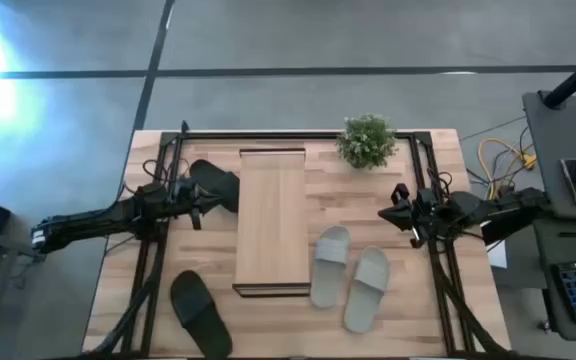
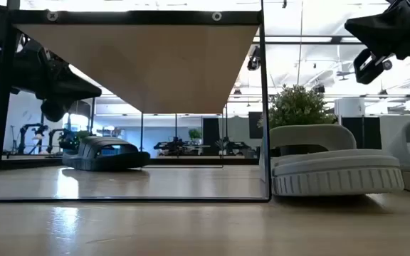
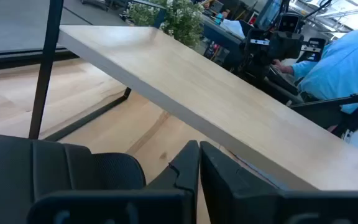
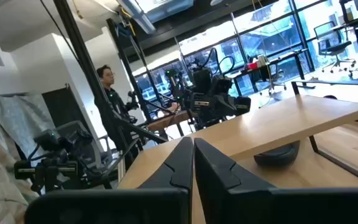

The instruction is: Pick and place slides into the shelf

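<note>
The shelf (image 1: pixel 273 220) stands in the middle of the table, its light-wood plank running from the near to the far side. One black slide (image 1: pixel 215 185) lies flat on the table at the shelf's far left, and also shows in the low view (image 2: pixel 105 153). My left gripper (image 1: pixel 201 207) hovers shut just above it (image 3: pixel 199 180). The other black slide (image 1: pixel 200 312) lies near the table's near left corner. The grey pair (image 1: pixel 330 265) (image 1: pixel 368 288) rests sole-down right of the shelf. My right gripper (image 1: pixel 395 212) is shut, raised beyond the grey pair (image 4: pixel 192 155).
A small potted plant (image 1: pixel 366 140) stands at the far edge, right of the shelf. Dark frame rails (image 1: pixel 438 280) run along both table sides under the arms. A person in a blue shirt (image 3: pixel 347 56) sits beyond the right side. Bare wood lies near the front edge.
</note>
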